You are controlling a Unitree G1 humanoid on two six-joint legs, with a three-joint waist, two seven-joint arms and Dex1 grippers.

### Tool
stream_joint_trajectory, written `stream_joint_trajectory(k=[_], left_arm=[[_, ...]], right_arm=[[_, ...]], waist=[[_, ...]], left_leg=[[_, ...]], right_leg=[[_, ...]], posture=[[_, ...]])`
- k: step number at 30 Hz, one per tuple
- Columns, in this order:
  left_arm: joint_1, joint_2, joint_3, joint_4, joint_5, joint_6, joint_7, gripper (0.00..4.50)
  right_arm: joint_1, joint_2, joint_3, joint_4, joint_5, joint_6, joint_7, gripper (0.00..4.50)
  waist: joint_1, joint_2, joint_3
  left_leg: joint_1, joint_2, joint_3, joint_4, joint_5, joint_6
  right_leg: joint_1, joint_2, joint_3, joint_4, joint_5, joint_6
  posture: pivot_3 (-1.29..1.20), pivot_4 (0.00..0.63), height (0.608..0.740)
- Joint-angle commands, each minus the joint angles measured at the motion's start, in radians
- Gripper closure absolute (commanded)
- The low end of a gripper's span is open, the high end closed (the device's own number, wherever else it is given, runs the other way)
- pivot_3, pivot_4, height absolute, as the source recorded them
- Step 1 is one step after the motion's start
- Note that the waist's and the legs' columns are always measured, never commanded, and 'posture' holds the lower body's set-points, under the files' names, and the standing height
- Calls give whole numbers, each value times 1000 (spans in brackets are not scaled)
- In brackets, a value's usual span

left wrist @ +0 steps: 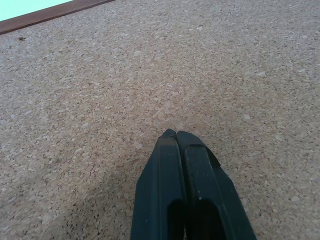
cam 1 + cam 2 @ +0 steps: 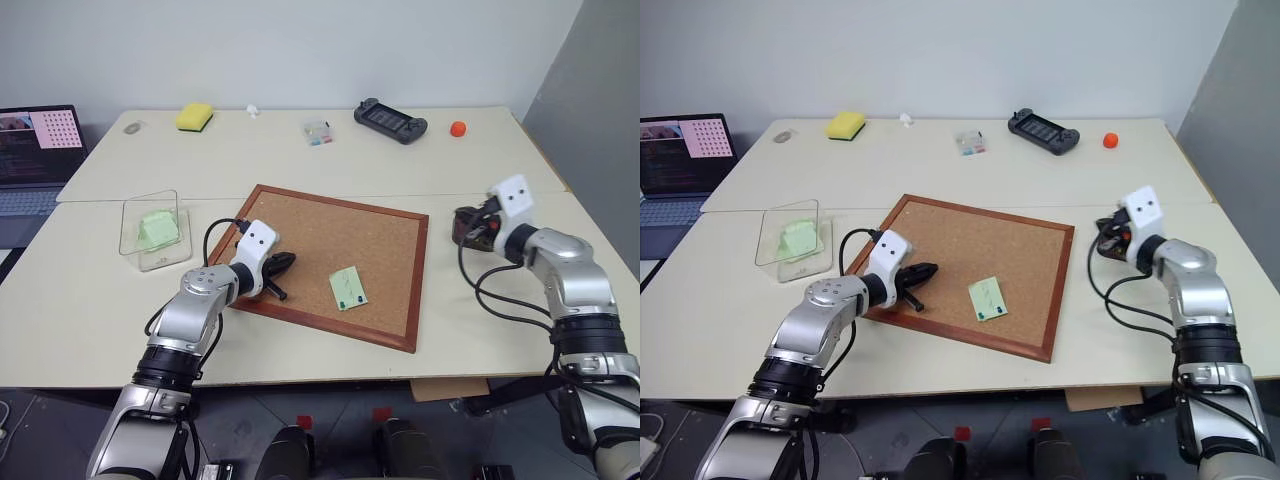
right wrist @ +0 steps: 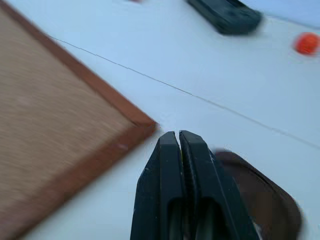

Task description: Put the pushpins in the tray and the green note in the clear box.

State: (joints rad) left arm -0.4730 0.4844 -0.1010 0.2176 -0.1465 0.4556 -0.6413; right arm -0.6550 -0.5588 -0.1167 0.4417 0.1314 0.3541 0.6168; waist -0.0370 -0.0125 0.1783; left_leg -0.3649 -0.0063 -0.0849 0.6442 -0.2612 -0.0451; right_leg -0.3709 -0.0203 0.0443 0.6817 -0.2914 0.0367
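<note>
A pale green note (image 2: pixel 348 288) lies flat on the corkboard (image 2: pixel 330 225), right of centre near its front edge. Another green slip lies inside the clear box (image 2: pixel 150 232) left of the board. My left gripper (image 2: pixel 287 263) is shut and empty, its tips low over the cork (image 1: pixel 100 90) at the board's left side. At the right, my right gripper (image 2: pixel 478 228) is shut, with a sliver of something yellow visible between its fingers. It hangs beside the board's far right corner, above the dark brown tray (image 3: pixel 270 200). Two small pushpins are visible at the near edge of the note on the corkboard.
Along the far edge of the table are a yellow sponge (image 2: pixel 194 116), a small clear case with colourful contents (image 2: pixel 318 131), a black game controller (image 2: pixel 390 121) and an orange ball (image 2: pixel 458 128). A laptop (image 2: pixel 35 150) stands off the table's left side.
</note>
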Motion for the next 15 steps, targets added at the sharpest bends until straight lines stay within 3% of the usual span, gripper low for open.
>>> stream_joint_trajectory(k=[1,12,15], left_arm=[[15,1,-22,74,43,38,15,4500],[16,13,-14,61,40,41,13,4500],[20,12,-12,57,40,41,17,4500]], right_arm=[[-78,3,-39,89,13,-33,-41,4492],[-177,18,-44,345,-7,-108,-107,4492],[-191,19,-41,384,0,-125,-103,3936]], waist=[[-1,1,0],[-1,1,-1],[-3,1,-1]], left_leg=[[0,0,0,0,0,0],[0,0,1,0,0,0],[0,0,1,0,0,0]], right_leg=[[0,0,0,0,0,0],[0,0,1,0,0,0],[0,0,1,0,0,0]], posture=[[0,150,740],[0,150,740],[0,150,740]])
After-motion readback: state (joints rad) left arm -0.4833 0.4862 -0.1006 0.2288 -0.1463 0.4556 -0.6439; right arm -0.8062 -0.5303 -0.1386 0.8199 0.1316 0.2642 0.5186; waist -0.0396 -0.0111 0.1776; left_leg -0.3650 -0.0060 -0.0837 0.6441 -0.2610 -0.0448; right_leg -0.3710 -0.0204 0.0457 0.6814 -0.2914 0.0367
